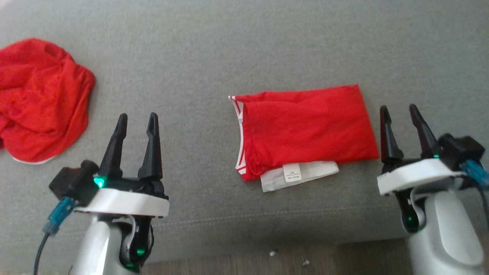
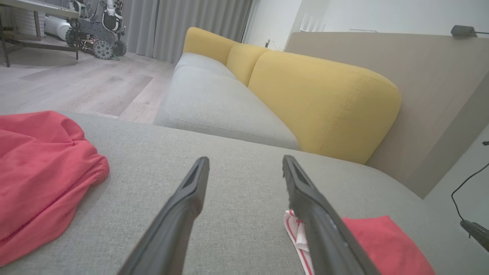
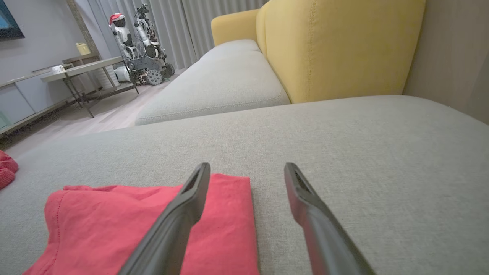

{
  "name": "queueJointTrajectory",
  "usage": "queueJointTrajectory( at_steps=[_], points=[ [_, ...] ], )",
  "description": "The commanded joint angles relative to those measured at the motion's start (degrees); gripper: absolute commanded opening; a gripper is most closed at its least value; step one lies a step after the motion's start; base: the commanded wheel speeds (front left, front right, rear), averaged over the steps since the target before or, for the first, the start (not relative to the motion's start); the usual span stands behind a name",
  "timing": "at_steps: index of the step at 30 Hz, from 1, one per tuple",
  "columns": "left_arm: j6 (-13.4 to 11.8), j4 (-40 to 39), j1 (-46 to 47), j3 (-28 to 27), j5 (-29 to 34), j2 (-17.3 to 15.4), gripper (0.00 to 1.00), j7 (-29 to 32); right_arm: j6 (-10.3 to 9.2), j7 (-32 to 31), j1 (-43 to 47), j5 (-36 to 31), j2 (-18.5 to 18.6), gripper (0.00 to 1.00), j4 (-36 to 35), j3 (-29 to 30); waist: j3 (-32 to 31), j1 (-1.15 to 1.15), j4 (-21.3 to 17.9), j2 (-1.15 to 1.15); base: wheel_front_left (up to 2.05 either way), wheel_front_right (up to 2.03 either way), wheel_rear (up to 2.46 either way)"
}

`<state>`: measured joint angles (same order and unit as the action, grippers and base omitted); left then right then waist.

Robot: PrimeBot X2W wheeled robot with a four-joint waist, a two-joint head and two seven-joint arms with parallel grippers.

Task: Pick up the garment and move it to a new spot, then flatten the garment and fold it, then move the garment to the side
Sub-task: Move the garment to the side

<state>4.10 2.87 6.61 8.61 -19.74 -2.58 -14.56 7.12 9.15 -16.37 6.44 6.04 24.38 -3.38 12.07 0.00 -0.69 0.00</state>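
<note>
**Head view.** The folded red garment [image 1: 305, 130] lies flat on the grey cushion [image 1: 244, 46], just right of centre. Its white-striped edge is at its 9 o'clock end. A white layer with a label [image 1: 293, 172] sticks out at 6 o'clock; the print is too small to read. A crumpled red cloth [image 1: 38, 99] sits at 9 o'clock of the frame and is cut off by the edge. The left gripper [image 1: 136, 122] is at 7 o'clock, its fingers spread wide and empty, well apart from both items. The right gripper [image 1: 401, 114] is at 4 o'clock, its fingers also wide and empty, just beside the garment's 3 o'clock end. Contact cannot be judged. Both forearms are cut off by the bottom edge. A strip of wood floor [image 1: 229, 263] at 6 o'clock carries two pale specks that cannot be identified.

**Left wrist view.** The left gripper [image 2: 245, 160] has its fingers wide, with bare cushion between them. The crumpled red cloth [image 2: 42, 172] is at 9 o'clock, cropped at the left and bottom. The folded red garment [image 2: 382, 244] is at 5 o'clock, partly hidden behind the right-hand finger and cropped below. A yellow backrest [image 2: 321, 99] stands at 1 o'clock.

**Right wrist view.** The right gripper [image 3: 246, 167] has its fingers wide, holding nothing. The folded red garment [image 3: 114, 225] is at 7 o'clock, partly covered by the left-hand finger and cut off at the bottom. Its height below the fingers cannot be told. A sliver of the crumpled red cloth [image 3: 5, 168] shows at 9 o'clock.
</note>
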Motion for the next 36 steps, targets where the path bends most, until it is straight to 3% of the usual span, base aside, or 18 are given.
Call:
queueJointTrajectory(
  at_steps=[1,17,18,19,30,36],
  points=[
    [-0.25,-1.76,2.46,-1.3,0.1,-0.3,1.0,-0.44,0.36,-0.05,-2.37,0.41,-0.45,1.0,-0.73,-1.51,1.31,0.0,0.48,0.0,0.0,0.0,0.0],
    [0.32,-1.17,5.62,-0.51,0.78,-0.3,1.0,-0.44,0.36,-3.02,-9.01,0.9,-2.23,1.0,13.7,0.3,6.22,0.0,2.4,0.0,0.0,0.0,0.0],
    [0.35,-1.17,5.76,-0.52,0.86,-0.3,1.0,-0.44,0.36,-3.29,-9.35,1.21,-2.3,0.42,14.53,0.0,6.45,0.0,2.46,0.0,0.0,0.0,0.0],
    [0.38,-1.1,5.86,-0.51,0.97,-0.3,1.0,-0.44,0.36,-3.31,-9.68,1.24,-2.32,0.0,15.23,-0.34,6.6,0.0,2.5,0.0,0.0,0.0,0.0],
    [0.9,-0.7,6.98,-0.16,1.69,-0.3,1.0,-0.44,0.36,2.72,-16.07,-3.34,1.85,0.0,14.75,-3.83,7.74,0.0,1.98,0.0,0.0,0.0,0.0],
    [1.14,-0.69,7.57,-0.11,1.8,-0.3,1.0,-0.44,0.36,0.78,-21.61,-3.1,6.5,0.0,13.53,-6.92,8.49,0.0,0.45,0.0,0.0,0.0,0.0]
  ],
)
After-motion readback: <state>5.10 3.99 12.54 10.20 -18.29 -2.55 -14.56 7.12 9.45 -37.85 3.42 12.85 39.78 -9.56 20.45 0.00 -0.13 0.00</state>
